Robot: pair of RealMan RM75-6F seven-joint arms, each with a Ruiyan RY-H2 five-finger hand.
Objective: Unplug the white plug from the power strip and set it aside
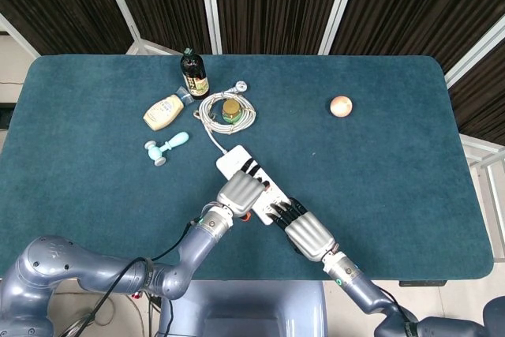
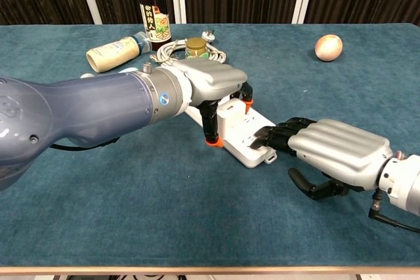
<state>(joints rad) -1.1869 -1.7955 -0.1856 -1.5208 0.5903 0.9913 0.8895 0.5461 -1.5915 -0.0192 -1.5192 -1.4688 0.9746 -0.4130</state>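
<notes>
The white power strip lies slantwise at the table's near middle. A white plug stands on it, hidden under my hand in the head view. My left hand reaches down over the strip and pinches the plug between thumb and fingers. My right hand lies flat at the strip's near end. Its fingertips press on the strip, and its thumb hangs apart from it, low over the cloth.
The strip's coiled white cable encircles a small jar. Behind stand a dark bottle and a lying squeeze bottle. A light-blue toy lies left, a peach-coloured ball far right.
</notes>
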